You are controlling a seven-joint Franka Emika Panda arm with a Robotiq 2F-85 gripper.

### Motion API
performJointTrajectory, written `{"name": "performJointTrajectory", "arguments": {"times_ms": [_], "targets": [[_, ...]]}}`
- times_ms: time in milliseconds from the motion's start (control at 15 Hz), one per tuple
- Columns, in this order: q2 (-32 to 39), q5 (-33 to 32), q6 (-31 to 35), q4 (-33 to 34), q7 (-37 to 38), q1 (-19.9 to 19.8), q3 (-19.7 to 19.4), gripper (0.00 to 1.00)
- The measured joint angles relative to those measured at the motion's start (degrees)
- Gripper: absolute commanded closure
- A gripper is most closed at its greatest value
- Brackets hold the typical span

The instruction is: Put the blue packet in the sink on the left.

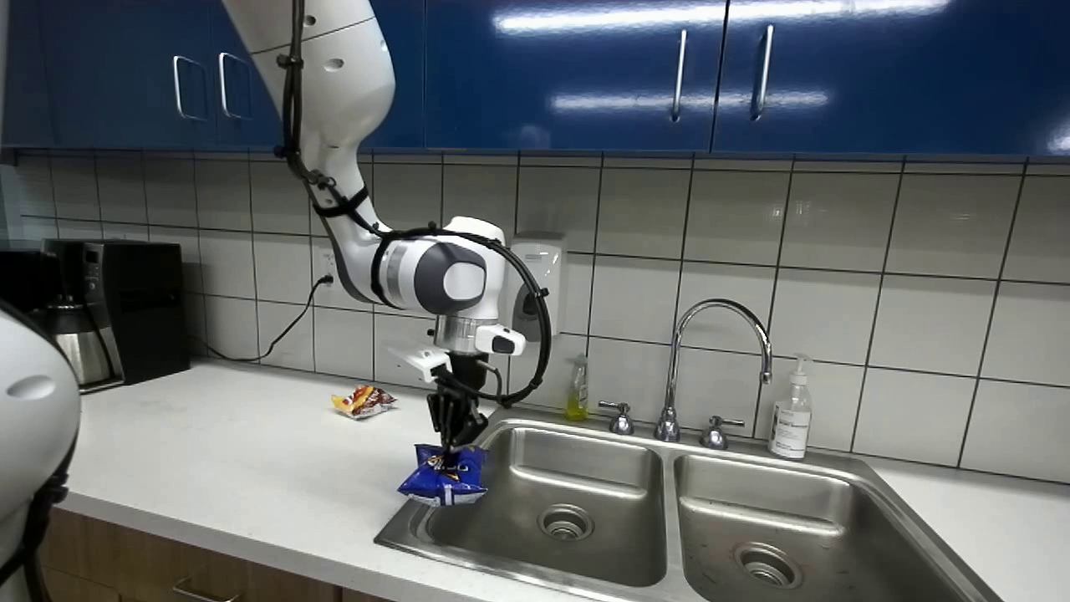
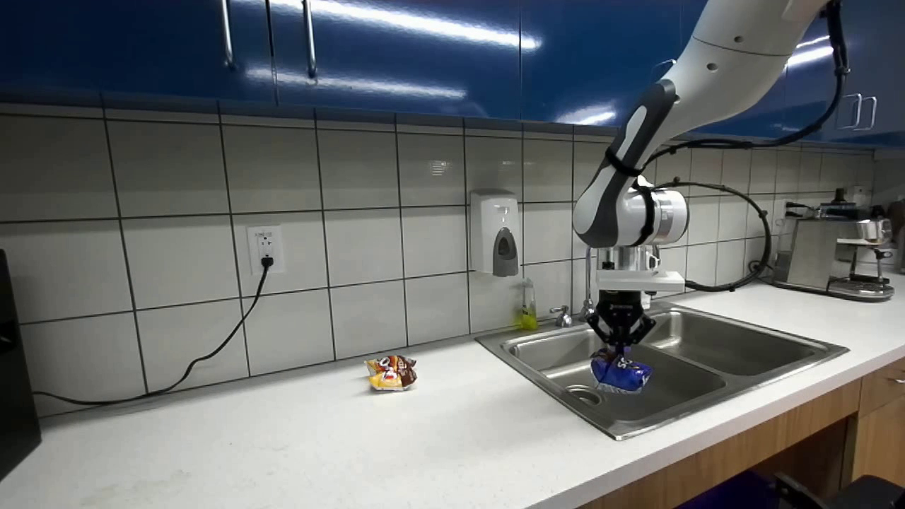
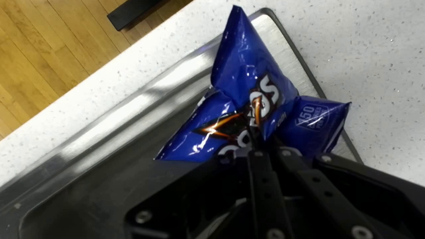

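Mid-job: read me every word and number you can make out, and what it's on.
"150 CALORIES": blue packet, wrist view; what follows is unclear.
"OS": blue packet, part of its logo; other letters are folded or hidden.
Too small or blurred: marks on snack bag, pump bottle, outlet, gripper.

One blue packet (image 1: 443,482) was in the gripper (image 2: 620,346), one yellow-brown packet (image 2: 392,373) apart, two basins (image 1: 585,477) lower, and one faucet (image 1: 672,376), two taps (image 1: 620,419) and two bottles (image 1: 791,425) beyond.

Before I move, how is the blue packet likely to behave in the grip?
Probably floppy: the blue packet creases sharply where the gripper pinches it. It may slip, being glossy. Puffed up, it's likely light for its size.
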Motion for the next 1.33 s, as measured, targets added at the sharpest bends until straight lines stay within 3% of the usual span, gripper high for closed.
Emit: {"name": "performJointTrajectory", "arguments": {"times_ms": [1333], "targets": [[22.18, 0.52, 3.61, 18.40, 0.27, -2.53, -2.18, 1.00]]}}
